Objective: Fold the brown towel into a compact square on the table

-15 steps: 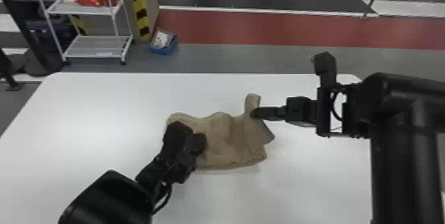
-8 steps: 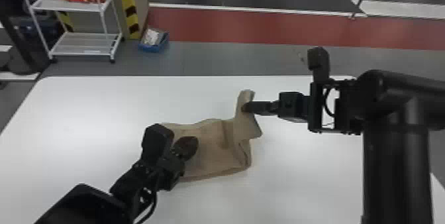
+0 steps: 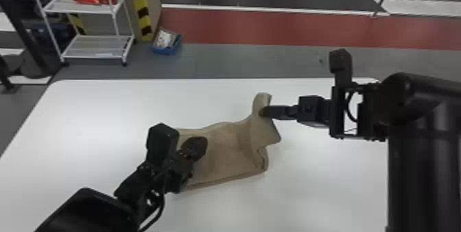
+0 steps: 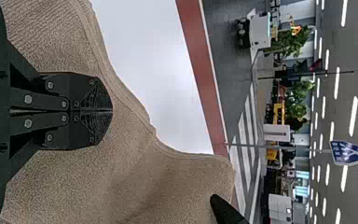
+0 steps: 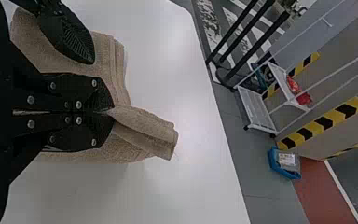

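Towel, brown [image 3: 223, 154], lies on the white table [image 3: 308, 186] in front of the robot, its right end raised and its left part low against the top. Right gripper [image 5: 108, 112] is clenched on cloth: a pinched ridge passes between the fingertips, and a short flap projects past them toward the table's far side. Left gripper [image 4: 112, 111] is closed, fingertips together, with its tip over the towel's left part; no cloth is seen between the fingers, and whether it bears down on the pile or sits just above it cannot be told. Condition of the article: not a compact square; the near edge runs fairly straight, the far edge waves, and the right end shows a loose, stepped overlap. Handling assessment: light, soft and limp, with a textured pile that should grip well against the fingers and is unlikely to slip or suffer damage. Lack of stiffness is the chief concern, since any part not held probably sags, bunches or drags out of line. Recommended hold is the hemmed edge near a corner, taken through every layer to be moved; a pinch in mid-panel would likely raise a ridge only. Step in hand is judged to be a fold of the right end toward the left, for which the left gripper would best serve as an anchor.
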`<state>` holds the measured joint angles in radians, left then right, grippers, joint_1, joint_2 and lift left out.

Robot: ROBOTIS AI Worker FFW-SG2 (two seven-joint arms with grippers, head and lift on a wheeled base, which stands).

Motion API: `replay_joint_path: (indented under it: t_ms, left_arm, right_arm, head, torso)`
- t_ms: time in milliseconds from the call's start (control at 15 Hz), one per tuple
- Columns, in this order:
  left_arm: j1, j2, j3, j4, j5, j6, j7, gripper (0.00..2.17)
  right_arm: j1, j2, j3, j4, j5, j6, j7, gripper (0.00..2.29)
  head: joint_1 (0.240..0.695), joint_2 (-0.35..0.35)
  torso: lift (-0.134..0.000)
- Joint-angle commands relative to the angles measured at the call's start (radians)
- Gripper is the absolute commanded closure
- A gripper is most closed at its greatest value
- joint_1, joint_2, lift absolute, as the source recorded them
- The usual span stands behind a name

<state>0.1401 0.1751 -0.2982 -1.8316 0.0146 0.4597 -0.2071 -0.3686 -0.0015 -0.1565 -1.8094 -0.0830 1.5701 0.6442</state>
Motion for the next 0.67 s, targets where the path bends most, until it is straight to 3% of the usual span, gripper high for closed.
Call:
replay_joint_path:
  t_ms: [0,267,600]
  left_arm:
    - [0.009,0.001,0.010,-0.015,0.002,-0.006,0.000,1.44]
    - [0.088,0.003,0.134,-0.086,0.019,-0.141,0.000,1.44]
    - [0.116,0.006,0.355,-0.107,0.099,-0.175,-0.052,1.44]
  right_arm:
    - [0.010,0.002,-0.009,-0.001,-0.001,0.002,0.003,1.21]
    - [0.030,0.002,-0.094,-0.028,-0.018,0.002,0.012,1.21]
    - [0.069,-0.058,-0.167,-0.028,-0.092,0.002,0.026,1.21]
  head:
    - [0.695,-0.069]
    - [0.695,-0.061]
    - [0.695,-0.005]
  torso:
    - [-0.124]
    - [-0.124]
    - [-0.124]
